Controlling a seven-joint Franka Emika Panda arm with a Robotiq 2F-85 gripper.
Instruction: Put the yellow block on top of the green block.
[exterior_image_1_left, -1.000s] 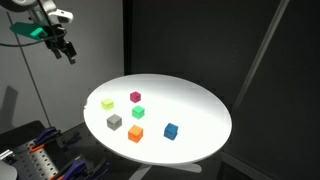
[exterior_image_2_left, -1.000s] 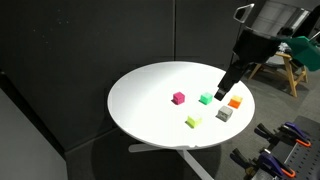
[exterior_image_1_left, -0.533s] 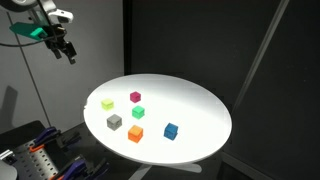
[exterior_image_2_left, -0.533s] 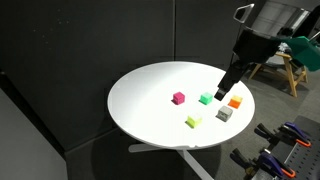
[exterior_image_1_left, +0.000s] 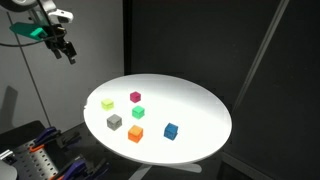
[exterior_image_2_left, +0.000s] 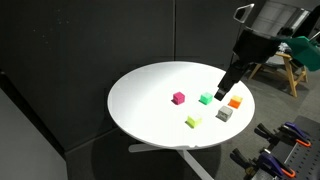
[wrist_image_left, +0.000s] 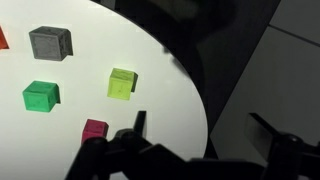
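The fingers (exterior_image_1_left: 69, 55) hang high above the far left edge of the round white desk (exterior_image_1_left: 195, 105) in an exterior view, well clear of every cube. In the wrist view the fingers (wrist_image_left: 138, 124) show as two dark prongs spread wide apart with nothing between them, so they are released and empty. The yellow block (exterior_image_1_left: 107, 103) rests flat on the left part of the desk, on its own and touching nothing. The green block (exterior_image_1_left: 138, 112) stands to its right and a little nearer, apart from it, with bare desk between the two. A magenta block (exterior_image_1_left: 135, 97) lies just beyond the green one, a grey block (exterior_image_1_left: 114, 122) lies on the near side of the yellow one, an orange block (exterior_image_1_left: 135, 133) sits near the front rim, and a blue block (exterior_image_1_left: 171, 131) is the rightmost. From the opposite side, in an exterior view, the yellow block (exterior_image_2_left: 192, 121) is the nearest cube, the green block (exterior_image_2_left: 205, 98) lies beyond it, and the dark fingers (exterior_image_2_left: 224, 90) overlap the picture just right of the green cube. In the wrist view the yellow block (wrist_image_left: 122, 84) lies right of the green block (wrist_image_left: 41, 96), both upright on the desk.
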